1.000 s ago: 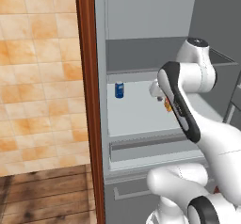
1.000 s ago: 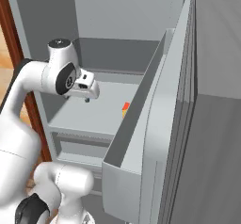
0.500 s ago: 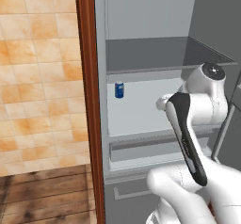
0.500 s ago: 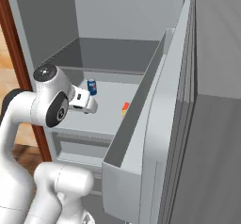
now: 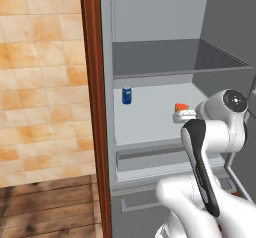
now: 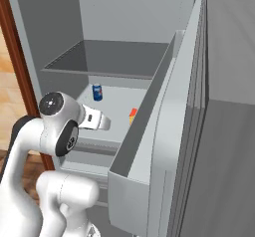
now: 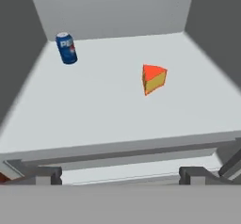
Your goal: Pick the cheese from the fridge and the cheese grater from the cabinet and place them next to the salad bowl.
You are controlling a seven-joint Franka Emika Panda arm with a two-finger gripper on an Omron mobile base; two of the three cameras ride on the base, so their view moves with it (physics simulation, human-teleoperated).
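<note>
The white arm's two-finger gripper point(image 7: 120, 175), with small dark finger tips, sits at the front lip of the tall grey fridge point(image 5: 150, 17), its jaws spread wide apart with nothing between them; in the hand view the two tips rise at 7 and 5 o'clock along the lower edge, level with the shelf's front rim. The small orange-yellow cheese wedge with a red rind side point(image 7: 154, 78) lies well apart from the tips, at about 1 o'clock from the gap between them, resting on the smooth pale grey shelf floor with its red face turned up and its point toward the hand. In the left base view the cheese point(image 5: 181, 106) peeks out just above the white hand, at 12 o'clock from it; in the right base view it point(image 6: 132, 115) sits at 3 o'clock of the hand, partly hidden by the door bin's edge. Farther out, at 11 o'clock in the hand view, a blue cylindrical soda can with a white and red logo point(image 7: 67, 48) stands upright near the back left corner of the same shelf. Above hangs a darker grey flat shelf point(image 5: 170, 57). A dark reddish-brown wooden upright point(image 5: 92, 107) borders the fridge at 9 o'clock, with tan mottled wall tiles point(image 5: 40, 72) beyond it.
</note>
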